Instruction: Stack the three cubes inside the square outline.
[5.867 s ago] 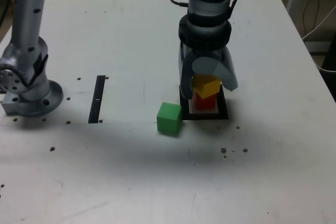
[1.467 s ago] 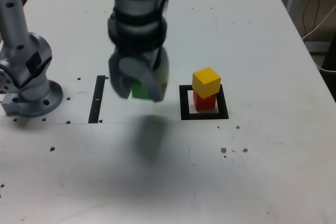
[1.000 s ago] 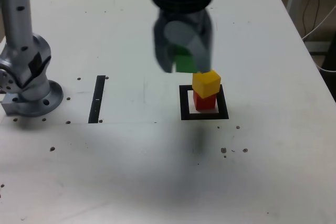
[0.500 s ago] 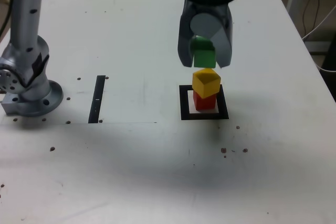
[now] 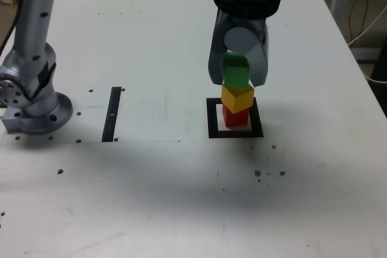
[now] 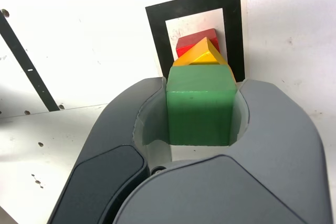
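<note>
Gripper (image 6: 201, 103) shut firmly on the green cube (image 6: 201, 111).

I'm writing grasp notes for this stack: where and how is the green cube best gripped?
Probably by two opposite upright side faces, coming from above. The green cube has flat parallel sides, and the yellow cube sits beneath it; the gripper already spans it that way.

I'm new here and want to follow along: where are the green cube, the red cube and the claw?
Green cube (image 6: 201, 116): wrist view, side face.
Red cube (image 5: 236, 119): exterior view, front face.
Claw (image 5: 236, 83): exterior view, between its tips.
</note>
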